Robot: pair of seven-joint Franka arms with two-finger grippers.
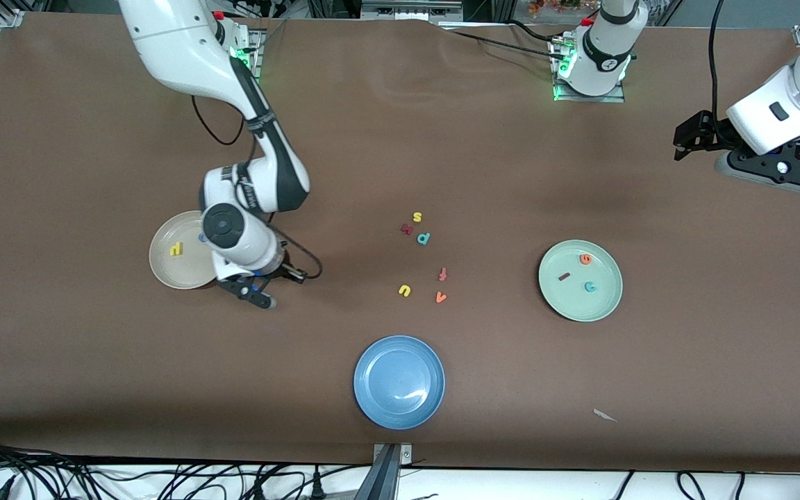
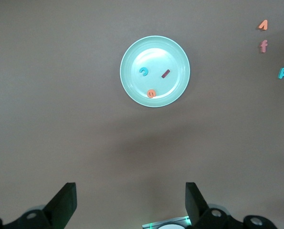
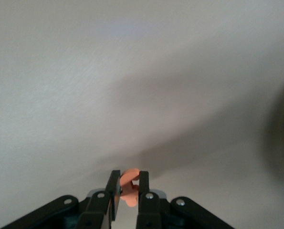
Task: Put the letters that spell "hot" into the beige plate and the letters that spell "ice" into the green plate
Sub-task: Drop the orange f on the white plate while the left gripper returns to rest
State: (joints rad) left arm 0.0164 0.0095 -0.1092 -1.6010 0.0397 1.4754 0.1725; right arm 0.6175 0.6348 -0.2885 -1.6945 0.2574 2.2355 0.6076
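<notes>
1. The right hand is clamped on the orange t, pinched between its fingertips; it hangs low over the bare counter well clear of the rim of the beige plate, on the side toward the spare letters.
2. The beige plate already carries the yellow h, and a small blue piece, likely the blue o, peeks out at the edge of the right arm. So "hot" looks to be 2 letters in with the 3rd in the grip, not yet over the plate.
3. The green plate holds the dark red i, the teal c and the orange e; "ice" appears finished.
4. The left hand waits with its jaws wide, high over the left arm's end of the counter.
5. The spare letters lie mid-counter between the 2 plates, and the blue plate sits nearer the front camera.
</notes>
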